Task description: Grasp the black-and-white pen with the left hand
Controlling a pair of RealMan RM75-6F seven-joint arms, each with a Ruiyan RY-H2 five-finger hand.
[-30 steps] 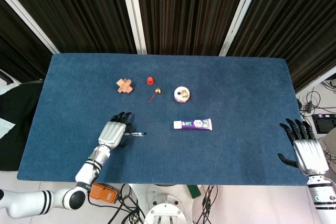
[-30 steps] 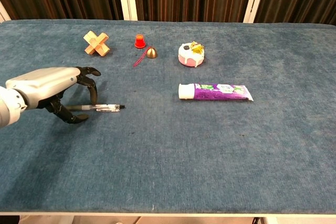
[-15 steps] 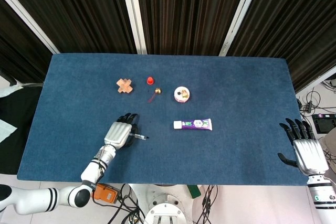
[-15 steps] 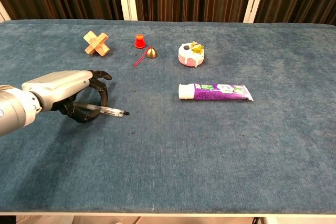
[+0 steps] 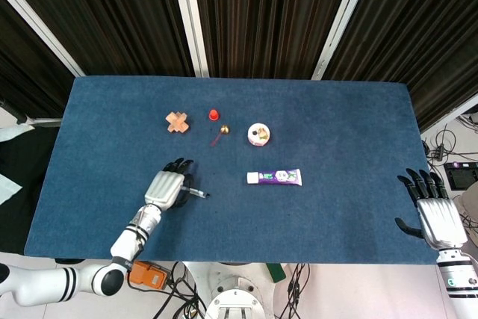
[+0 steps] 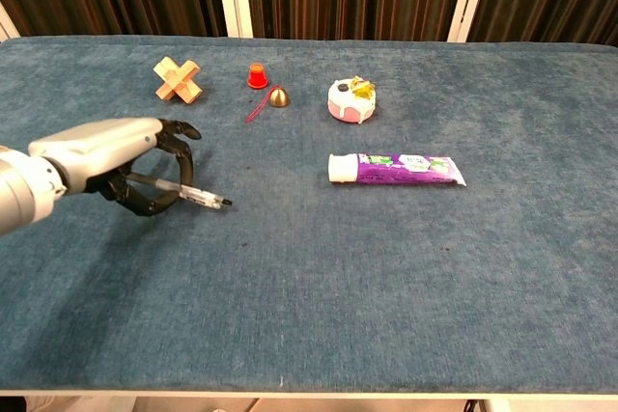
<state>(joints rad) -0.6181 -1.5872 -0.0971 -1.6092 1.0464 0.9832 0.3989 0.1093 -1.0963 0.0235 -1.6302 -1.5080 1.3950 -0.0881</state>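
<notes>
Blue cloth covers the table point(image 5: 336, 207), dark curtains behind it. Using the toothpaste tube point(image 6: 396, 168) as landmark: the left hand point(image 6: 116, 156) sits well to its left, fingers curled around the black-and-white pen point(image 6: 188, 194), whose tip pokes out toward the tube, slightly raised. The grasp looks made; only a firm lift seems left. The right hand point(image 5: 433, 211) hangs far right of the tube, off the table edge, fingers spread, holding nothing. Beyond the tube lie a wooden cross point(image 6: 178, 80), red cap point(image 6: 257, 75) and small cake point(image 6: 350, 100); bare cloth surrounds the pen.
</notes>
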